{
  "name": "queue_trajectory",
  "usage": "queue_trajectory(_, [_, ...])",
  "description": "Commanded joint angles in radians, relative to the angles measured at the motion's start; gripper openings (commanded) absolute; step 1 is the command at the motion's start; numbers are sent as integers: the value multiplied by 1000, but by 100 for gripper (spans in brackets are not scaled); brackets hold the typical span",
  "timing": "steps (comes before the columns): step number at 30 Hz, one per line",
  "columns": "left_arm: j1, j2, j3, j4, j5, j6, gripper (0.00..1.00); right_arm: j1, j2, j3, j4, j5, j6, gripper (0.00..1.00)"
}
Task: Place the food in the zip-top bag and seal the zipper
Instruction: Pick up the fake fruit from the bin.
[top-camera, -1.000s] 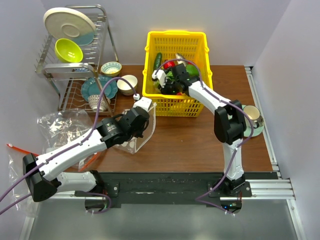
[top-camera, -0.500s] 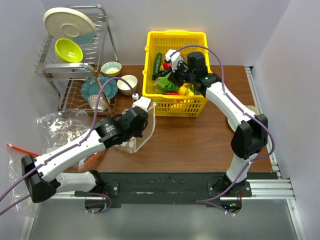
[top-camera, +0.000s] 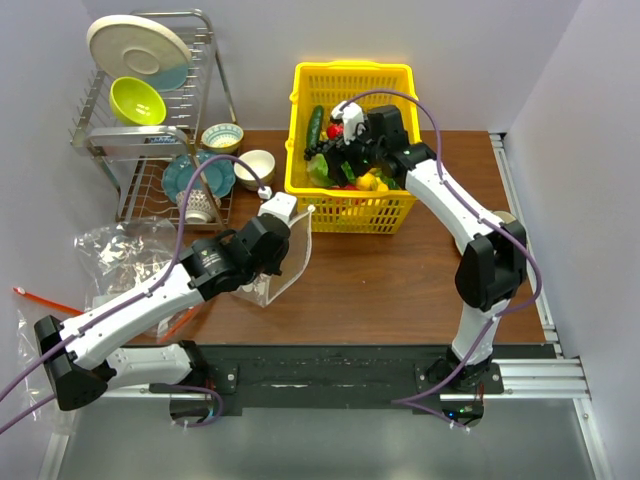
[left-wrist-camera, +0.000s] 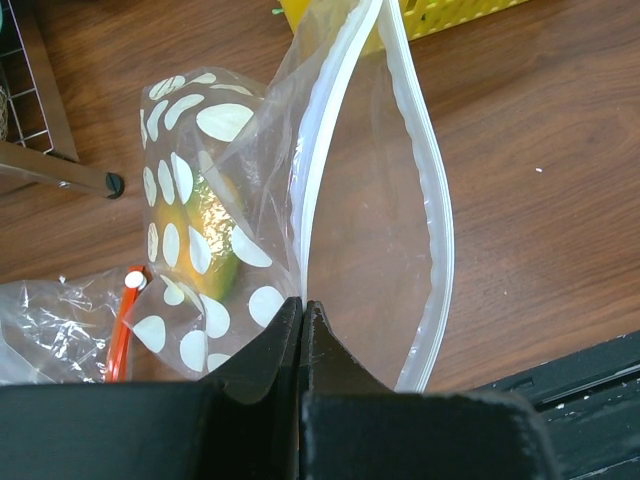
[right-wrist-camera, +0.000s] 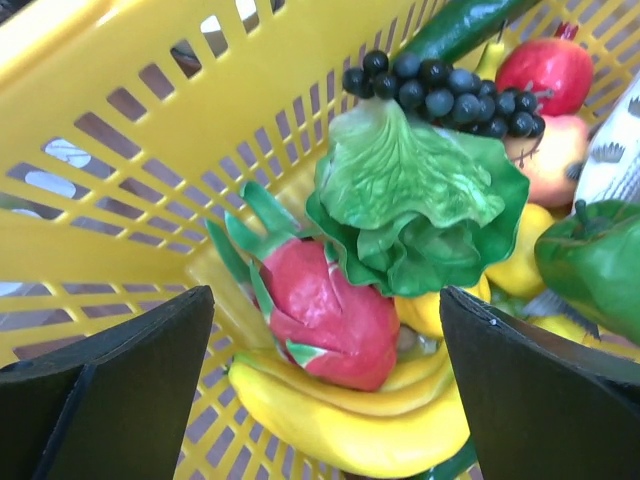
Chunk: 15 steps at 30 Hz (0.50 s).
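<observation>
My left gripper (left-wrist-camera: 302, 305) is pressed together, pinching the near end of the zip-top bag (left-wrist-camera: 200, 200) at its mouth edge. The bag stands on the wooden table (left-wrist-camera: 540, 150), left of centre, just near of the yellow basket (top-camera: 352, 75). Its zipper (left-wrist-camera: 425, 200) bows out into an open loop, so the mouth gapes towards the right. Through the dotted film I see a yellow, green and orange piece (left-wrist-camera: 215, 230) already inside, though the plastic blurs it too much for me to name it. A plain clear bag with an orange-red strip (left-wrist-camera: 120, 320) lies on the left, beside the dotted one. My right gripper (right-wrist-camera: 320, 340) hangs inside the basket at the far side of the table with its fingers spread wide and nothing between them. Directly below it lies the dragon fruit (right-wrist-camera: 325, 310), resting on a banana (right-wrist-camera: 350, 410). The lettuce (right-wrist-camera: 415, 200) touches the dragon fruit's far left side, with dark grapes (right-wrist-camera: 440, 90) beyond it.
</observation>
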Motion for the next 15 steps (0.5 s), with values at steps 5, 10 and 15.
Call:
queue_trajectory(5, [6, -12, 32, -6, -1, 6, 0, 0, 54, 51, -86, 17, -42, 99])
queue_trajectory(10, [6, -9, 31, -3, 2, 6, 0, -1, 133, 94, -155, -2, -59, 98])
queue_trajectory(15, [6, -9, 32, -4, -4, 9, 0, -1, 199, 88, -149, -29, -96, 98])
